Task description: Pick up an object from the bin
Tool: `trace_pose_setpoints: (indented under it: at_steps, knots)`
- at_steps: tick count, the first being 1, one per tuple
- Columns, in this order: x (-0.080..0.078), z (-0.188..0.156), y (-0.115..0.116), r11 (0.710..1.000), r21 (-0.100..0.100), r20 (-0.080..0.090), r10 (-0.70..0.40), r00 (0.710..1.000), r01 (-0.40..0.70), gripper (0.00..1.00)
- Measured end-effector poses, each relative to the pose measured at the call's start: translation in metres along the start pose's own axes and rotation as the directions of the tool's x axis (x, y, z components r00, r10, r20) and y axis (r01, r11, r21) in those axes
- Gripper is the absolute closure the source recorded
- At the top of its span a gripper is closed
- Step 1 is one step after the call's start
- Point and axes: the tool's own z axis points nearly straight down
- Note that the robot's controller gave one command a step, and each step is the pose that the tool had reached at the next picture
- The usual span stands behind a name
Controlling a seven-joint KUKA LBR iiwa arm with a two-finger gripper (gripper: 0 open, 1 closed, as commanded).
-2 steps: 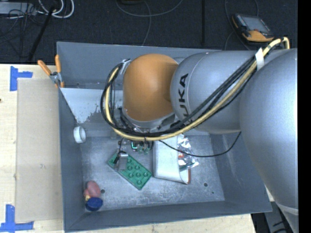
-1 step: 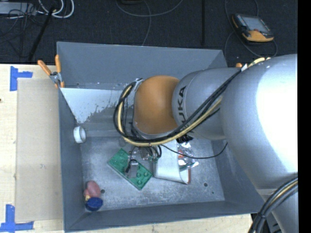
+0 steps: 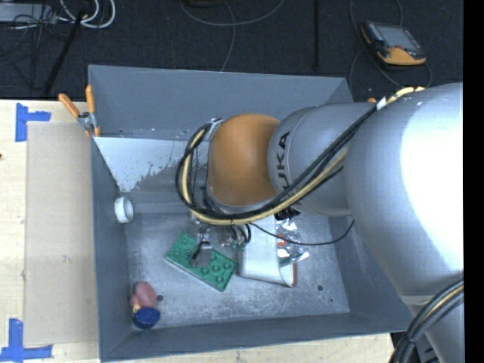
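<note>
Dark floor [image 3: 265, 44], grey speckled bin [image 3: 227, 97], end effector [image 3: 203, 249] over green brick [image 3: 218, 269]

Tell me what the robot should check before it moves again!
1. Pincer over a thing: ok. The pincer is over the green studded plate in the middle of the bin.
2. Plate lying flat: ok, it looks flat on the floor.
3. Room around the plate: not ok. The white flat packet lies close against its right end.
4. Other things out of the way: ok. The white cylinder and the pink-and-blue toy lie apart on the left.
5. Plate gripped: cannot tell; the orange cover hides much of it.
</note>
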Motion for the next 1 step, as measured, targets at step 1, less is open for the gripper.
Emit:
trace_pose_setpoints:
  at_steps: [1]
  knots:
    - [0.0179, -0.1773, 0.0238, 1.0, -0.002, 0.012, -0.021, 1.0, 0.021, 1.0]
